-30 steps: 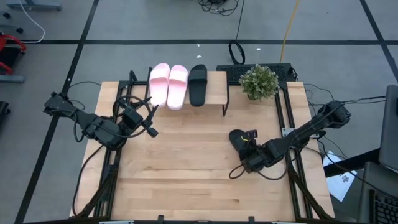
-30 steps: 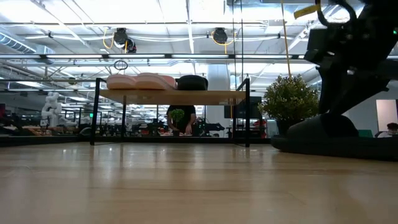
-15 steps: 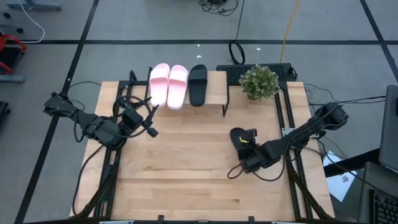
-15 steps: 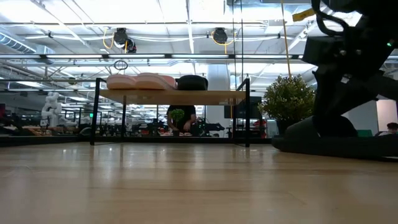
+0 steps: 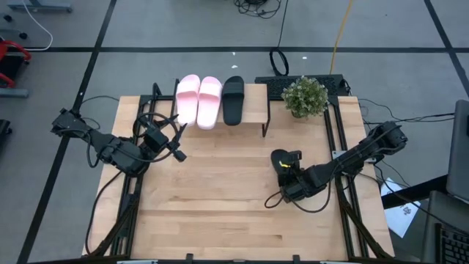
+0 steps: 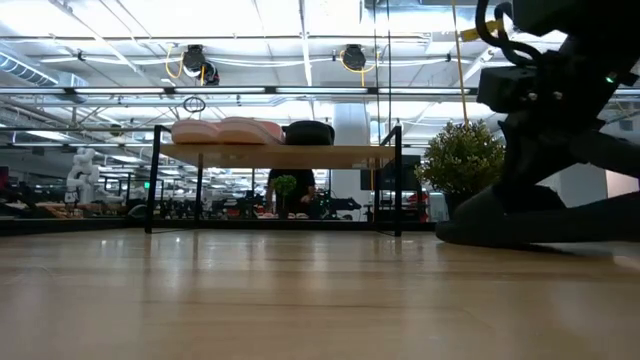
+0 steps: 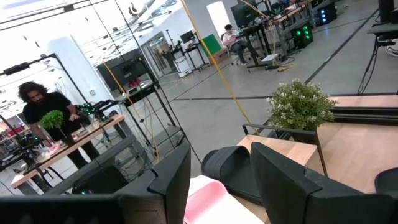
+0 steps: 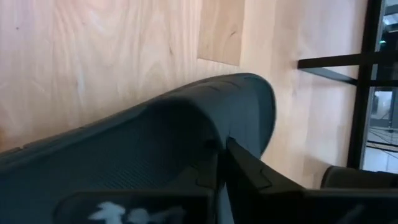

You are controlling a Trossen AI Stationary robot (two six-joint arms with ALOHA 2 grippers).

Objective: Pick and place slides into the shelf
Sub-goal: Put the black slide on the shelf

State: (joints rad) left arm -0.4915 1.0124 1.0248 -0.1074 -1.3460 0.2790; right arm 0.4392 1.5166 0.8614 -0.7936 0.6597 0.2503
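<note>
Your right gripper (image 5: pixel 291 170) sits near the table's (image 5: pixel 220 220) right edge, fingers clamped on the matte black slide (image 5: pixel 281 160). Open wood lies between it and the shelf (image 5: pixel 253 110) at the far edge, which carries two pale pink slides (image 5: pixel 198 99) and a black slide (image 5: pixel 233 100). Your left gripper (image 5: pixel 173 150) waits by the left edge, fingers apart.

No readable text, label, brand, number or sign is showing in any view. A white smudge is appearing on a dark part (image 8: pixel 124 208) in the right wrist view, too blurred to read.
</note>
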